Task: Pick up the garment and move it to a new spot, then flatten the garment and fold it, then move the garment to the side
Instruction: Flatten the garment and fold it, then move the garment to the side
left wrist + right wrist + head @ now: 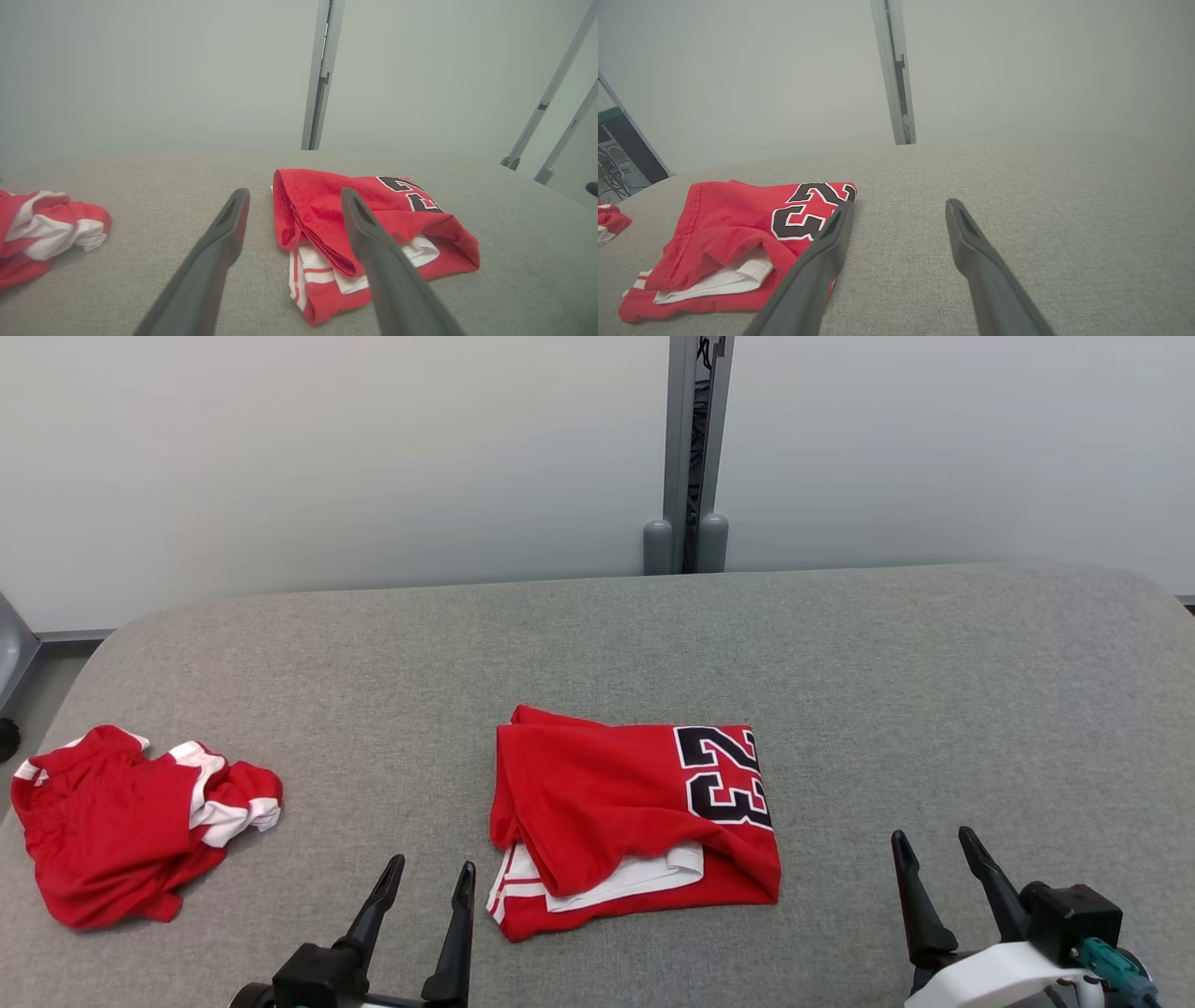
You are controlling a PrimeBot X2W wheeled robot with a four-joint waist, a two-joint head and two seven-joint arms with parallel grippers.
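Looking down on a grey padded table [934, 663], backing onto a pale wall [327, 457] and a metal post [691, 448] behind the far edge.

Finding the red jersey [616, 803] lying folded near the middle of the table, closer to the near edge than to the far one, forming a rough rectangle. Showing a black number 23 with a white outline on its right end, turned sideways in the head view. Letting a white inner layer peek out from under the top fold along the near edge, and showing red-and-white stripes at the near left corner.

Spotting a second red-and-white garment [121, 821] lying crumpled at the far left of the table, well apart from the jersey.

Hovering the left gripper [431, 865] just beside the jersey's near left corner, spreading its fingers wide and gripping nothing. Seeing, in the left wrist view, one finger crossing in front of the jersey and the other over bare table.

Hovering the right gripper [932, 835] to the right of the jersey and apart from it, likewise spreading its fingers wide around nothing, over bare table. Seeing, in the right wrist view, the numbered end lying just beside the left-hand finger.
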